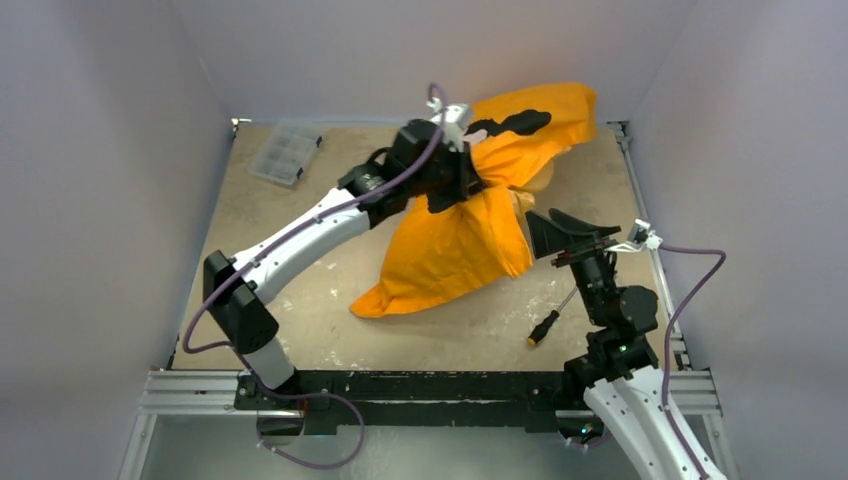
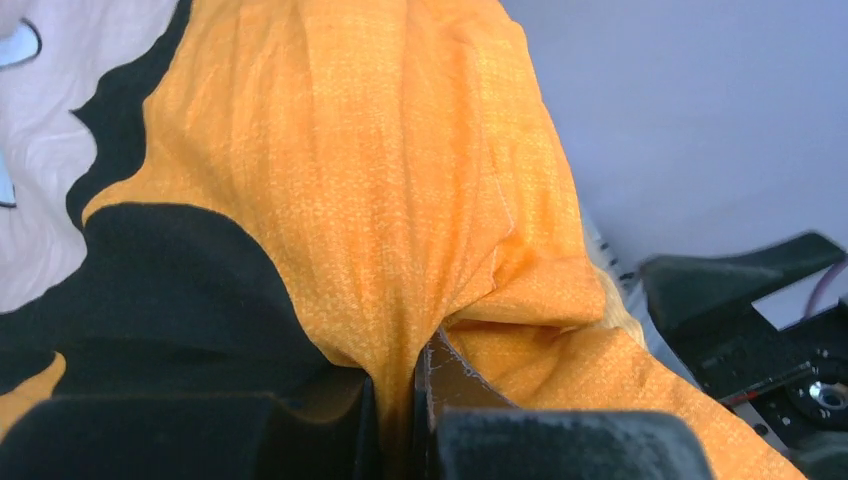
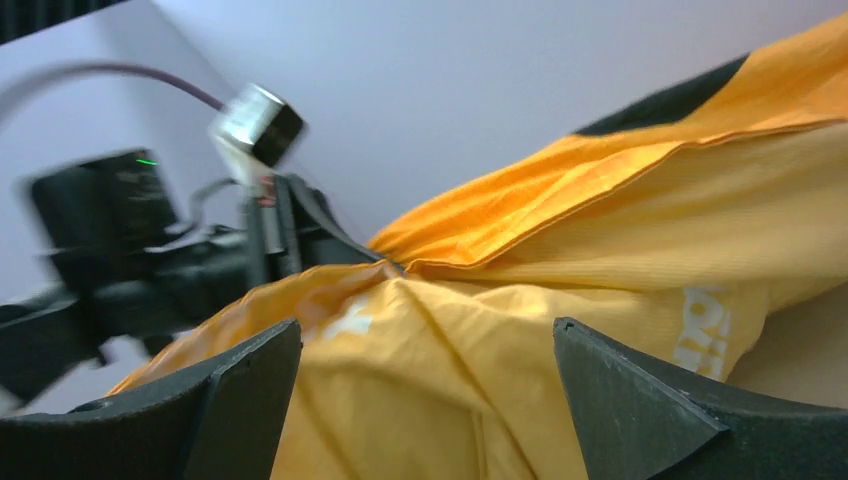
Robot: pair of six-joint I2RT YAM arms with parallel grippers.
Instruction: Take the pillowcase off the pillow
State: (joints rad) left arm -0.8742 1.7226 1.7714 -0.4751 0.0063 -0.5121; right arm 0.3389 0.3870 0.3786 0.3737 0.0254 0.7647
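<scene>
The orange-yellow pillowcase (image 1: 455,245) is lifted off the table and hangs in folds, with black print on its far flap (image 1: 520,122). My left gripper (image 1: 468,175) is shut on a bunched fold at its middle. In the left wrist view the cloth (image 2: 380,180) is pinched between the fingers of that gripper (image 2: 400,375). My right gripper (image 1: 553,232) is open at the case's right edge. In the right wrist view its gripper (image 3: 425,330) has the cloth (image 3: 450,380) lying between the spread fingers, with white lettering (image 3: 705,325) showing. The pillow is hidden inside the case.
A black-handled screwdriver (image 1: 550,325) lies on the table in front of the right arm. A clear plastic box (image 1: 285,152) sits at the far left corner. White walls enclose the table on three sides.
</scene>
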